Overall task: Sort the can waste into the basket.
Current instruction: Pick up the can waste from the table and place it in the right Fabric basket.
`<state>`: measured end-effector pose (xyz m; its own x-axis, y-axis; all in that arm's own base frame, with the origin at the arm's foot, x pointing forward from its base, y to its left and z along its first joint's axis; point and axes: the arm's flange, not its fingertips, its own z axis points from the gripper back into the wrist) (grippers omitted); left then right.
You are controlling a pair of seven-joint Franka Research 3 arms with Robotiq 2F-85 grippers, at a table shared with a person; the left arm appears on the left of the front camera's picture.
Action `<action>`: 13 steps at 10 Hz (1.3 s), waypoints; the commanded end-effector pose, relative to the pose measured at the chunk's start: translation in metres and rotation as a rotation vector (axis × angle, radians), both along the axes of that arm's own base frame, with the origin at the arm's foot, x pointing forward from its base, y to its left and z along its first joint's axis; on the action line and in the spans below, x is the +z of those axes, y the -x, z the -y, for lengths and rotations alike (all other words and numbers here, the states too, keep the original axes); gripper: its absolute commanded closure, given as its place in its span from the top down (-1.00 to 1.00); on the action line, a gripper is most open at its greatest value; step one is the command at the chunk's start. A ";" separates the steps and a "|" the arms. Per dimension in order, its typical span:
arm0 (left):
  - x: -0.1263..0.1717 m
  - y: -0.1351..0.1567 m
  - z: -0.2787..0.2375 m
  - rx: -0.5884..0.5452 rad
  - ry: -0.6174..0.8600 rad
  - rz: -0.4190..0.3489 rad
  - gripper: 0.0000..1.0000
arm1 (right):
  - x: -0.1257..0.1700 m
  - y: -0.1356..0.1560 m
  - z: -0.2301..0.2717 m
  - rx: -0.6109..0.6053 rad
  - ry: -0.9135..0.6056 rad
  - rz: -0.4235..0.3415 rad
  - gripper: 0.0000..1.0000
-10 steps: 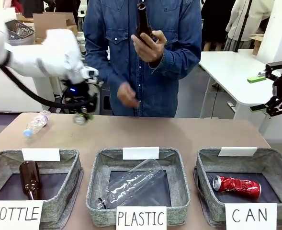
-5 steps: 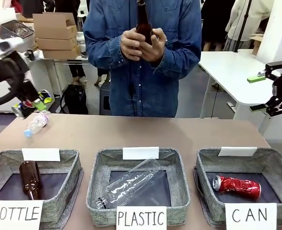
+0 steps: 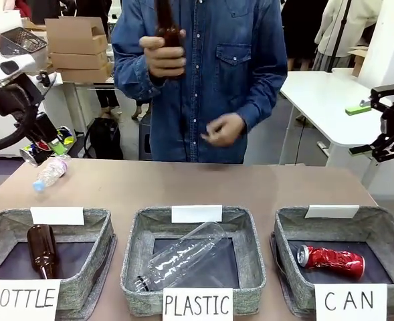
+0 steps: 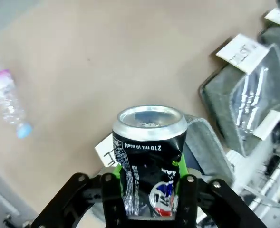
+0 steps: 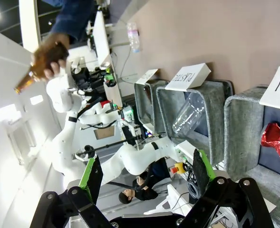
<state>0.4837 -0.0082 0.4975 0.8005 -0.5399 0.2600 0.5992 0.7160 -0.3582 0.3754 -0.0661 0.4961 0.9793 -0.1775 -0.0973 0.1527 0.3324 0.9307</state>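
Firstly, thin dented metal: dark blue-black can (image 4: 148, 161) with round silver top and crumpled side; crushed red can (image 3: 330, 259) lying on the dark bottom of the grey woven-fabric CAN basket (image 3: 283, 234), square and soft-walled, at the table's near right corner. Beside it, same-looking PLASTIC basket (image 3: 133, 267) with a clear ribbed bottle (image 3: 183, 257), then BOTTLE basket (image 3: 102, 241) with a brown glass bottle (image 3: 41, 249). Smooth tan table (image 3: 250, 184), with a wide bare strip behind the baskets and a small clear plastic bottle (image 3: 51, 172) near the left edge. Left gripper (image 3: 49, 144) raised over the table's left part, well apart from the CAN basket, pinching the dark blue-black can firmly between green pads (image 4: 178, 166). Right gripper (image 3: 392, 130) off the table's right edge, fingers spread wide, holding nothing.
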 end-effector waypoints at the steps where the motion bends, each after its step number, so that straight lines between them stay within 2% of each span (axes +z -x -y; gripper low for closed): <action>1: 0.022 0.016 0.011 -0.090 0.092 0.038 -0.19 | 0.002 0.000 0.002 0.019 0.007 0.009 1.00; 2: 0.065 0.038 0.000 -0.161 0.144 0.099 -0.19 | 0.002 0.000 0.002 0.019 0.007 0.009 1.00; 3: 0.105 0.073 -0.040 -0.183 0.121 0.152 -0.19 | 0.002 0.000 0.002 0.019 0.007 0.009 1.00; 4: 0.128 0.108 -0.087 -0.163 0.082 0.141 -0.19 | 0.002 0.000 0.002 0.019 0.007 0.009 1.00; 5: 0.138 0.149 -0.131 -0.085 0.072 0.147 -0.19 | 0.002 0.000 0.002 0.019 0.007 0.009 1.00; 6: 0.141 0.191 -0.158 -0.055 0.125 0.187 -0.19 | 0.002 0.000 0.002 0.019 0.007 0.009 1.00; 7: 0.140 0.234 -0.175 -0.010 0.150 0.264 -0.19 | 0.002 0.000 0.002 0.019 0.007 0.009 1.00; 8: 0.135 0.257 -0.185 0.026 0.176 0.310 -0.19 | 0.002 0.000 0.002 0.019 0.007 0.009 1.00; 9: 0.126 0.263 -0.190 0.020 0.212 0.322 -0.19 | 0.002 0.000 0.002 0.019 0.007 0.009 1.00; 13: 0.114 0.239 -0.186 -0.030 0.226 0.274 -0.19 | 0.002 0.000 0.002 0.019 0.007 0.009 1.00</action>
